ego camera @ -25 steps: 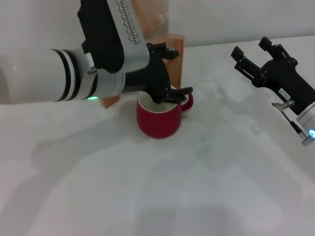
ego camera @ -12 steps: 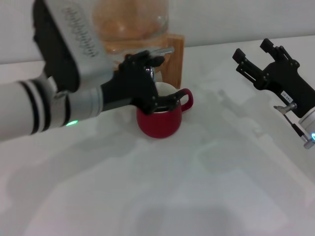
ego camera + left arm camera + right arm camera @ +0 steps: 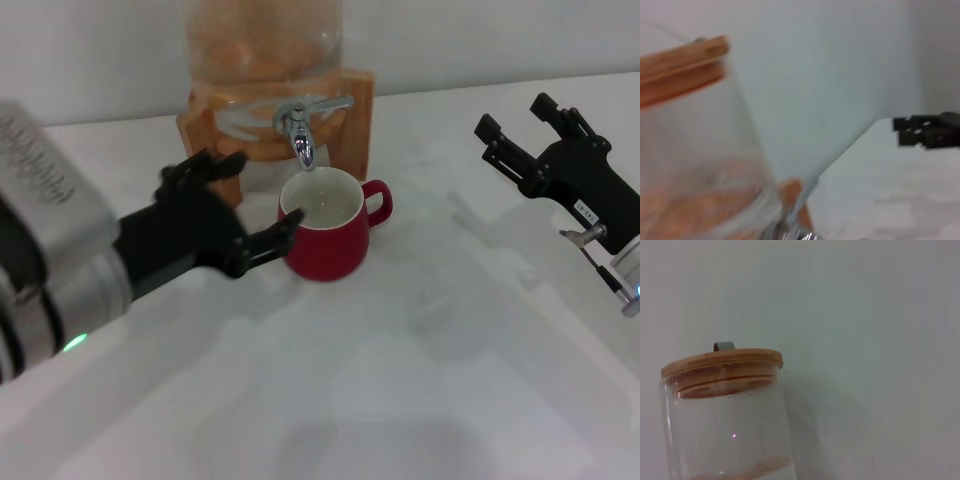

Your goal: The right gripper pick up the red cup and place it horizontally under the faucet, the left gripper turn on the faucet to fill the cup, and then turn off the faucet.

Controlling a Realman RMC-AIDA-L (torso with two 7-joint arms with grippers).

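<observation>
The red cup (image 3: 325, 240) stands upright on the white table, its white inside showing, directly below the spout of the chrome faucet (image 3: 300, 135). The faucet's thin lever (image 3: 325, 103) lies level. My left gripper (image 3: 243, 205) hovers just left of the cup, open, with one fingertip near the cup's rim and nothing between its fingers. My right gripper (image 3: 520, 120) hangs open at the right, well apart from the cup; it also shows far off in the left wrist view (image 3: 925, 132).
The glass dispenser jar (image 3: 265, 50) sits in a wooden stand (image 3: 357, 110) behind the cup. Its wooden lid (image 3: 722, 362) shows in the right wrist view, and the jar (image 3: 695, 150) fills the left part of the left wrist view up close. White tabletop (image 3: 420, 380) spreads in front.
My left gripper has drawn back from the faucet and cup, moving left and toward me, uncovering the faucet. The cup and the right arm have stayed put.
</observation>
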